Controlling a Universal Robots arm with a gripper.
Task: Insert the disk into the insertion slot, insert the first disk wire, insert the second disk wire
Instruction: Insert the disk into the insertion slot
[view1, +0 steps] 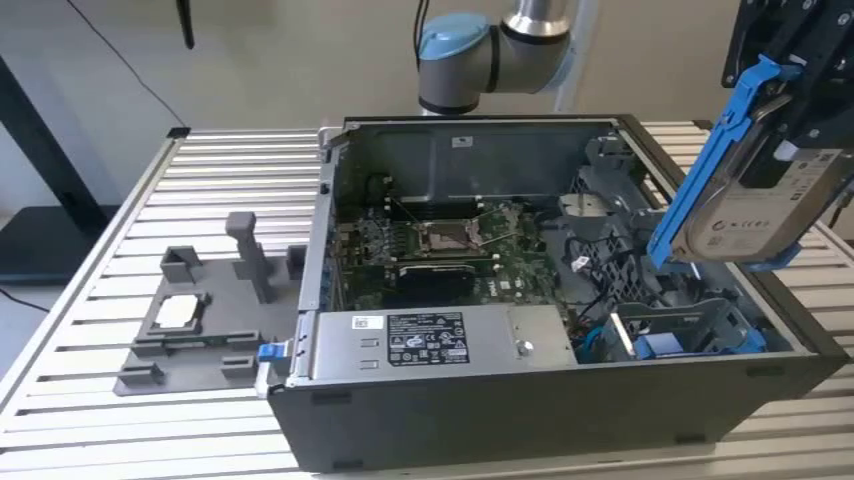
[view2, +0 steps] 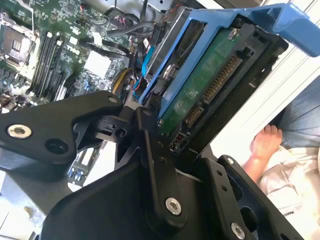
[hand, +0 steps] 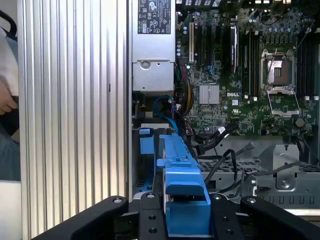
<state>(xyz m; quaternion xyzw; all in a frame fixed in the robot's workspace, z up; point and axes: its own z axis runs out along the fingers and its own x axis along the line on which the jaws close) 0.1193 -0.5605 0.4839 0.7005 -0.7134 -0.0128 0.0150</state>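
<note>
slatted table (view1: 240, 170), one pincer (view1: 790, 120) gripping one disk (view1: 754, 215) above one insertion slot (view1: 683, 335)

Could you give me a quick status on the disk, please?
Status: gripper shut on the disk, tilted above the case. Below it the insertion slot, not yet entered. Black cables beside it.

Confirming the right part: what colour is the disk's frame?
Bright blue; the disk frame shows best in the exterior view.
</note>
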